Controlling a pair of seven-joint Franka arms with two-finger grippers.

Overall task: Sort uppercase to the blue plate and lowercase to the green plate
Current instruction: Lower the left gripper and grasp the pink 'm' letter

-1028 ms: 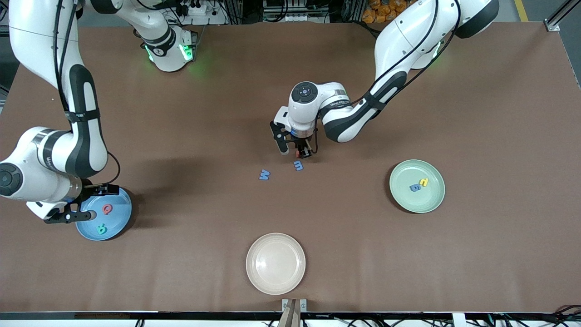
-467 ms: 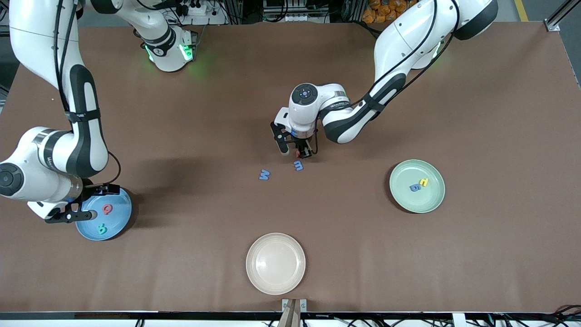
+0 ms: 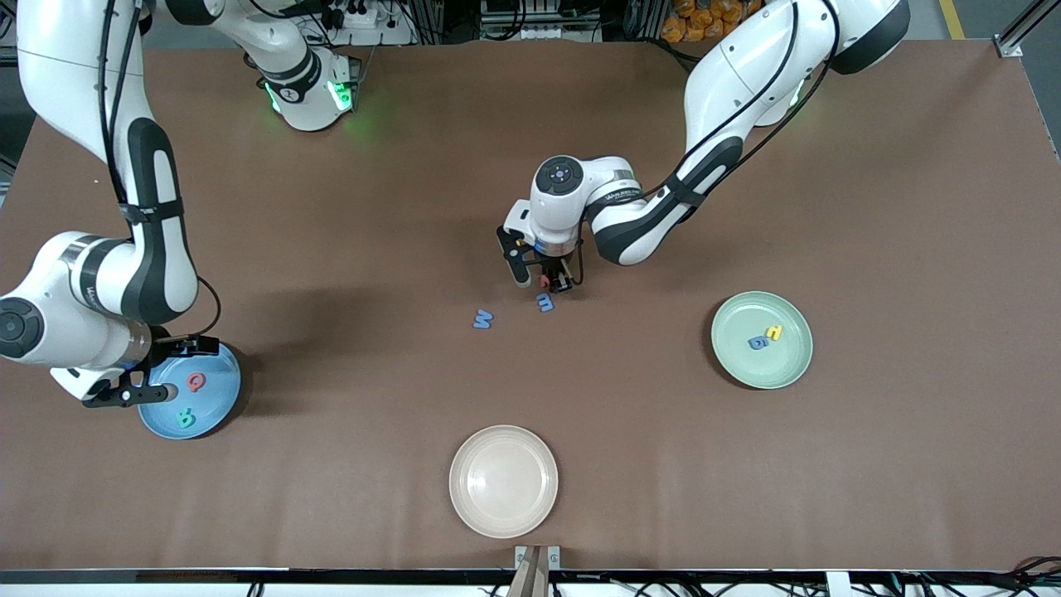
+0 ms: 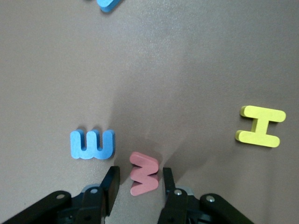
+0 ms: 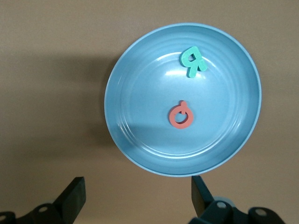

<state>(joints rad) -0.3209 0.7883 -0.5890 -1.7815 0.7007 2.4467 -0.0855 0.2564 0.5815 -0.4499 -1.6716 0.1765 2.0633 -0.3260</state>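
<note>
My left gripper [image 3: 543, 283] is low over the table's middle. Its fingers are open on either side of the red w [image 4: 144, 172], with a gap on one side. The blue m [image 4: 92, 144] and yellow H [image 4: 260, 126] lie beside the w. The blue M [image 3: 483, 318] lies toward the right arm's end. The green plate [image 3: 733, 365] holds the blue g [image 3: 758, 342] and a yellow hooked letter [image 3: 775, 332]. The blue plate [image 5: 140, 102] holds the green R [image 5: 193, 60] and red Q [image 5: 181, 115]. My right gripper [image 5: 138, 196] waits open and empty over the plate's edge.
An empty cream-white plate [image 3: 503, 481] stands near the table's front edge, nearer to the front camera than the loose letters. The left arm's elbow hangs over the table farther back than the letters and the green plate.
My left gripper has shifted slightly toward the left arm's end. The red w now shows between its fingers in the front view. The right arm has not moved.
</note>
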